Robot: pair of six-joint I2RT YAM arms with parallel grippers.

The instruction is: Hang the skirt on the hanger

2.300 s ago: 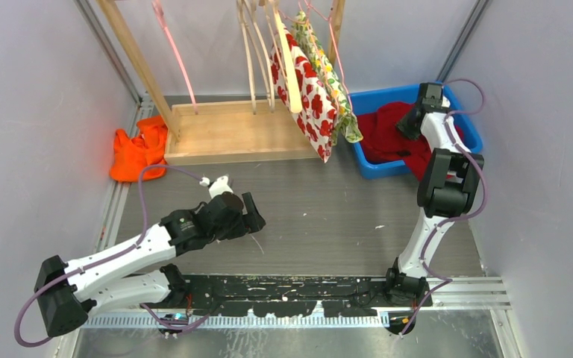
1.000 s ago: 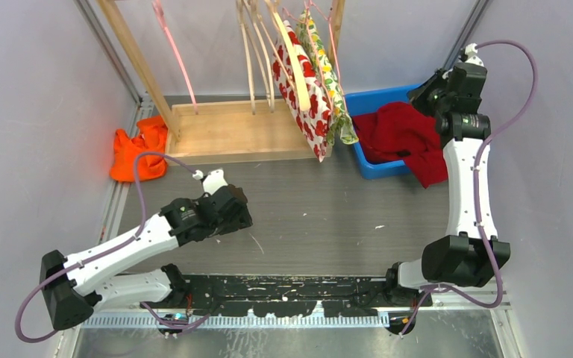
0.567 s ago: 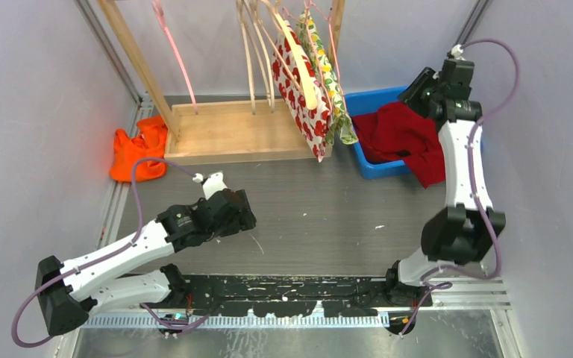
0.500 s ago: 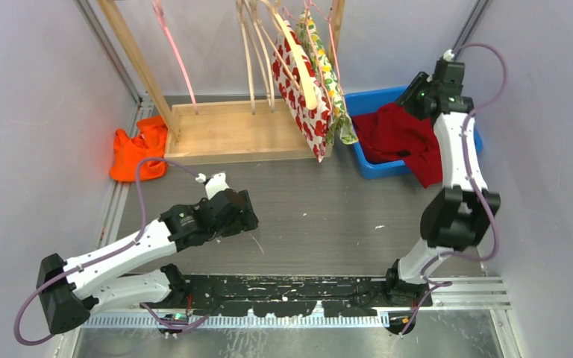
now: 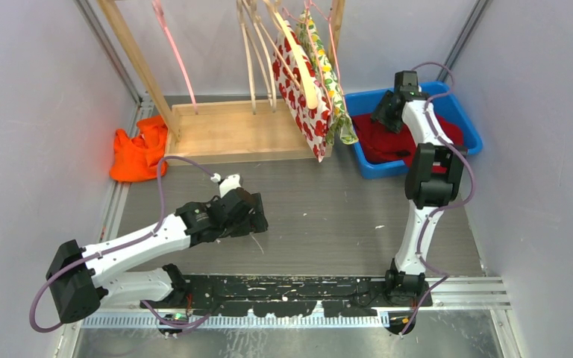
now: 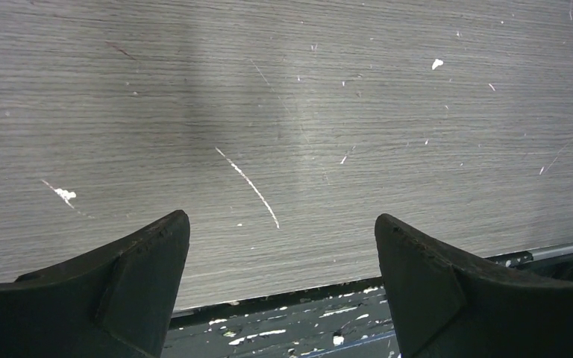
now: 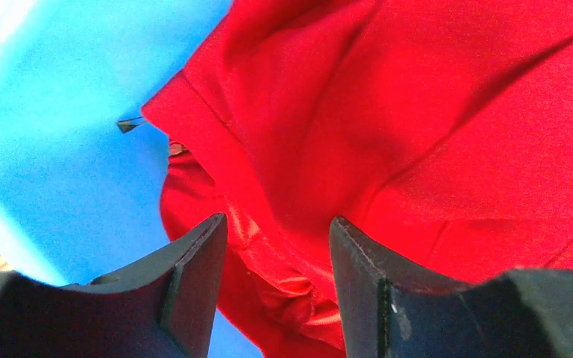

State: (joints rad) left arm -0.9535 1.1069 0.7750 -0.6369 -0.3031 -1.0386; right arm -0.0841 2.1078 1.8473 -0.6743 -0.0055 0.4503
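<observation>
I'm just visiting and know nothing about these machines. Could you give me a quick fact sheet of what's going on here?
Left end effector: open, empty, above the table
Right end effector: open, over the red skirt, not gripping it
Red skirt: bunched in the blue bin
Wooden rack: two floral garments hanging, other hangers bare
Orange cloth: lying left of the rack
Task status: skirt not yet on a hanger
</observation>
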